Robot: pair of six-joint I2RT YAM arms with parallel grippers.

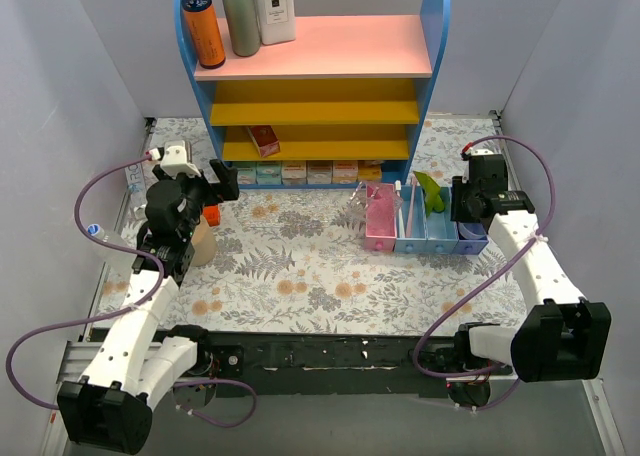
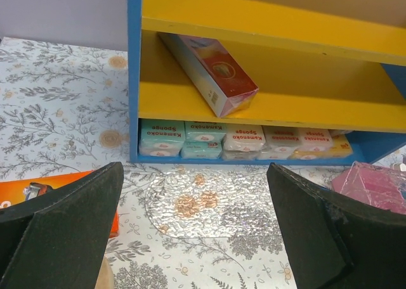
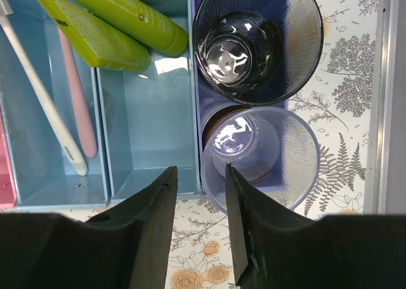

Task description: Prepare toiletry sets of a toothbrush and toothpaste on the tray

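The white toothbrush (image 3: 44, 92) and two green toothpaste tubes (image 3: 120, 16) lean in the light blue bins (image 3: 149, 130). Just beside them, a purple bin (image 1: 470, 241) holds a dark cup (image 3: 257, 42) and a clear cup (image 3: 273, 156). The right pincer (image 3: 201, 175) is narrow, with one finger on each side of the clear cup's rim. The left pincer (image 2: 193, 175) is wide and holds nothing, above the counter (image 2: 57, 111) before the shelf (image 2: 254, 105).

Lab test booth staged as a bathroom: plain walls (image 1: 70, 66), floral mat (image 1: 300, 266), colourful shelf (image 1: 330, 44) of bottles (image 1: 241, 16).
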